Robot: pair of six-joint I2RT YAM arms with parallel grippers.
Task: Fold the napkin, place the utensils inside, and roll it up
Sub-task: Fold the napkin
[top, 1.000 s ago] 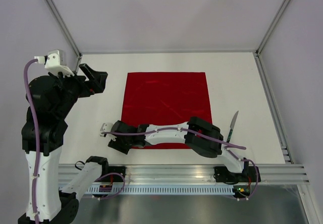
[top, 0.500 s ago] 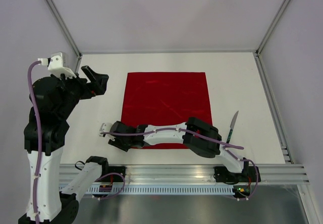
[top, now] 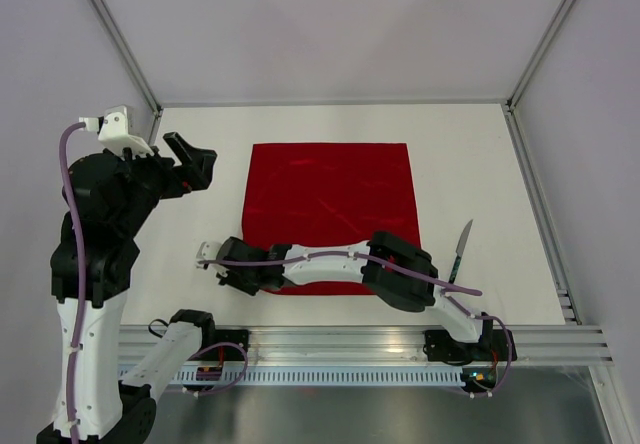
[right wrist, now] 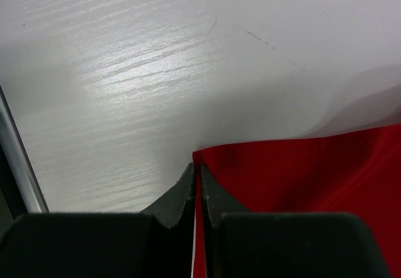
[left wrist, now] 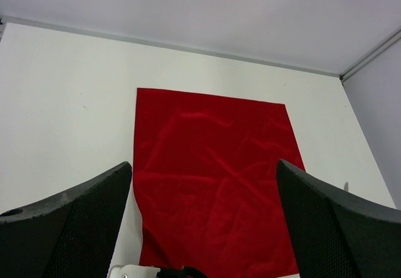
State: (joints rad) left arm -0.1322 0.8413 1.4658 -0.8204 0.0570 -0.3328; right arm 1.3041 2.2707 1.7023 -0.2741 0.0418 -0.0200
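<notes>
Right hand (right wrist: 197, 168) clamped on near-left corner of napkin (top: 330, 194), flat on table (top: 470, 164). Left hand (top: 192, 162) raised at left, jaws apart. Knife (top: 460, 249) right of napkin, apart.

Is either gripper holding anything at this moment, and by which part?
The right gripper is pinching the napkin by its near left corner. The left gripper is open and holds nothing.

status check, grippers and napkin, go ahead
Right gripper shut on napkin at its near-left corner. Left gripper open, off to its left. Rest lies flat, unfolded. Knife apart on the right.
</notes>
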